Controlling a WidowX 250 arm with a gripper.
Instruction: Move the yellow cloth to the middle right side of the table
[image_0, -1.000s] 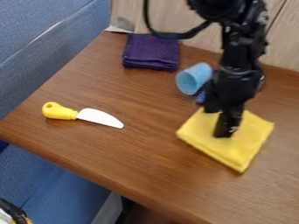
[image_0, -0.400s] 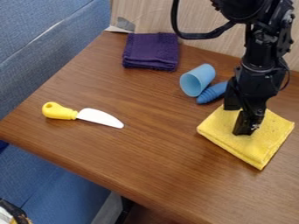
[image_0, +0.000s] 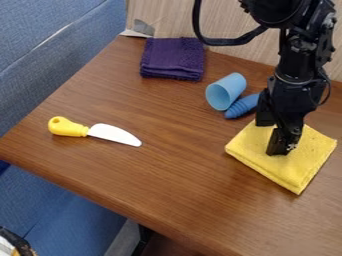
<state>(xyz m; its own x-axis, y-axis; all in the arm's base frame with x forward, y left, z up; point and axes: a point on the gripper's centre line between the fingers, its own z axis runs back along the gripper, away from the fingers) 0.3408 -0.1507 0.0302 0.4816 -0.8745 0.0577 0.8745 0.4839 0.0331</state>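
The wooden table (image_0: 167, 175) bears the folded yellow cloth (image_0: 300, 162) at middle right; placement looks done, so the gripper (image_0: 271, 138), jaws spread, should rise.

The yellow cloth (image_0: 260, 160) is 1 solid colour; the other cloth (image_0: 172, 60) is dark purple. Brown wood grain patterns the tabletop (image_0: 167, 175). The cup (image_0: 222, 94) is light blue, the knife (image_0: 90, 131) yellow-handled and white-bladed, the claw (image_0: 271, 137) black, the seat (image_0: 47, 55) blue.
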